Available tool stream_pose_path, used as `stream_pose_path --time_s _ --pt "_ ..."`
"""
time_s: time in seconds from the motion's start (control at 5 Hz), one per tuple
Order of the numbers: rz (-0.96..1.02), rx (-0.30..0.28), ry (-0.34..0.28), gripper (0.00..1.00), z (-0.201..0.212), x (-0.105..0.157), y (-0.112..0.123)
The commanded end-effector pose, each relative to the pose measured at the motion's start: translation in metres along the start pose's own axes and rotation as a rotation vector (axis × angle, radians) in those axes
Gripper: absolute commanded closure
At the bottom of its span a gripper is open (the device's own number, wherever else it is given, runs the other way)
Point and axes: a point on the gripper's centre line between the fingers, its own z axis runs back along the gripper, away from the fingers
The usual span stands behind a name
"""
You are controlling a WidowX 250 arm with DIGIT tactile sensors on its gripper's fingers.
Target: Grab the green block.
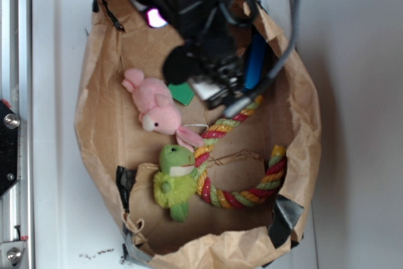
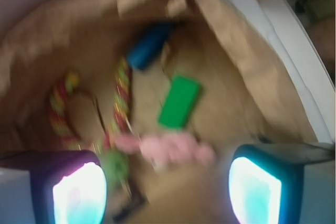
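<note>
A crumpled brown paper bag, its rim rolled down and patched with black tape, lies open on a white tabletop and serves as a shallow bin. On its floor rests the green block, a flat emerald slab, lying free and untouched. Nothing has been grabbed yet; the whole grasp is still to do.

From overhead, the black robot arm covers most of the block, leaving only one green corner showing beside the pink plush toy. The gripper hangs above the bag's floor, pointing down into it, with its two glowing fingers set wide apart and nothing between them (the wrist view is blurred, so fine detail is lost). In that wrist view the block sits ahead of the gap between the fingers, slightly towards the right one, just beyond the pink toy.

A blue block lies near the bag's wall, close to the green block. A lime-green plush toy and a striped rope toy fill the other end.

My guess is the gripper must move forward and down to straddle the slab.
</note>
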Motion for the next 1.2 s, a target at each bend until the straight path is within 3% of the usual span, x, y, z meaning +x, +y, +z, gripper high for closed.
stream_pose_path --time_s 0.0,0.2,0.4,1.0 --pt "-0.028 0.003 -0.017 0.0 -0.037 -0.003 -0.01" --pt "0.033 0.02 -0.018 0.0 -0.05 -0.006 -0.006" --pt "0.151 0.034 -0.026 0.0 -0.061 -0.032 -0.012" --pt "0.189 0.059 -0.03 0.0 -0.068 -0.031 -0.012"
